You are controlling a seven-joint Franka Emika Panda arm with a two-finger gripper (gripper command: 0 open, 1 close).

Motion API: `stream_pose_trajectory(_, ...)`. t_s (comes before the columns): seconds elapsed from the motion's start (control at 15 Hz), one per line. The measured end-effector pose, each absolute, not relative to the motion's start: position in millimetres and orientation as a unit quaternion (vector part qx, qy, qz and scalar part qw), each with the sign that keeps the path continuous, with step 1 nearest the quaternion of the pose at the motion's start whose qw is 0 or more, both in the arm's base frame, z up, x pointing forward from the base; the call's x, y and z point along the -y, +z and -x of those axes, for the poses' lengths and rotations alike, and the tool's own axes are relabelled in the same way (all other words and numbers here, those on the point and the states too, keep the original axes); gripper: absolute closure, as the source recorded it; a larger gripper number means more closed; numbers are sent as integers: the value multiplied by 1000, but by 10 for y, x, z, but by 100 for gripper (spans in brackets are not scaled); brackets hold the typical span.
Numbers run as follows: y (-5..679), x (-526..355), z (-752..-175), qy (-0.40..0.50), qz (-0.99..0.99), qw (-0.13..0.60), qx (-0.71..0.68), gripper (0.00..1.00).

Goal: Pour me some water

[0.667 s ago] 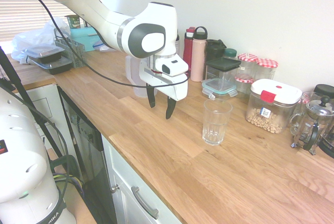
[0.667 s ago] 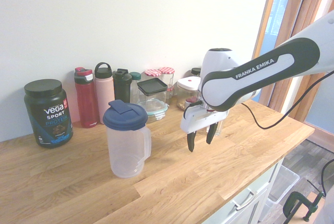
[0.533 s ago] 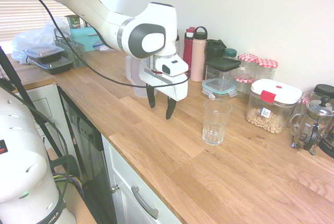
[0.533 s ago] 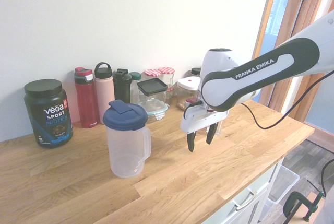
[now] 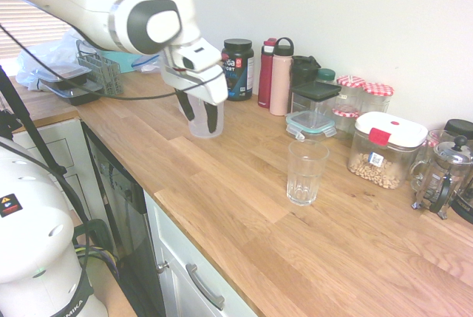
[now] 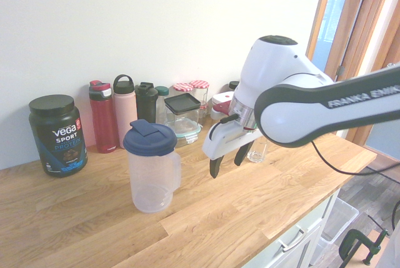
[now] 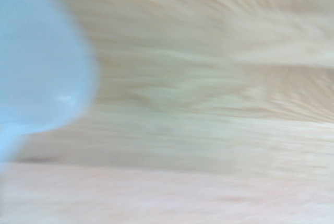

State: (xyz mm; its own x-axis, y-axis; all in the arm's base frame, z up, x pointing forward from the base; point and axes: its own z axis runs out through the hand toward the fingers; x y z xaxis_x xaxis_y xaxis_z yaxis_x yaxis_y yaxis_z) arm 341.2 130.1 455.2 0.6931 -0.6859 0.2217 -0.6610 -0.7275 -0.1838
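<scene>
We find the pincer [image 6: 225,159] with its two dark fingers spread wide and nothing between them, hanging above the wooden worktop [image 6: 206,218] and pointing steeply down. In the second exterior view it sits beside the clear plastic jug [image 6: 152,171], apart from it; the jug stands upright with its blue lid [image 6: 149,137] on. In the first exterior view the pincer [image 5: 199,107] overlaps the jug [image 5: 208,120], so contact cannot be judged from that side. The drinking glass [image 5: 306,172] stands upright on the worktop, well apart from the jug, and looks empty. Along the wall we note a black protein tub [image 6: 57,135], a red bottle [image 6: 103,117], a pink bottle [image 6: 125,111] and several storage containers — among them a clear box with a white lid [image 5: 385,148]. The wrist view is blurred — only wood grain and a pale blue-white shape [image 7: 39,67], unidentifiable.
</scene>
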Motion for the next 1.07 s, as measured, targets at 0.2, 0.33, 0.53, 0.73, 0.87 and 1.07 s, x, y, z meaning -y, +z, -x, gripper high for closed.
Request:
stream_pose_trajectory(0.2, 4798, -1706, -2950, -167, 924, 55, -340, 0)
stream_pose_trajectory(0.33, 4812, -1966, -2870, -199, 922, 65, -326, 0)
stream_pose_trajectory(0.53, 4747, -2114, -3085, -255, 910, 98, -311, 0)
stream_pose_trajectory(0.73, 4596, -2094, -3356, -269, 907, 107, -306, 0)
stream_pose_trajectory(0.87, 4540, -2153, -3485, -270, 910, 112, -295, 0)
stream_pose_trajectory(1.07, 4533, -2217, -3688, -268, 913, 114, -285, 100)
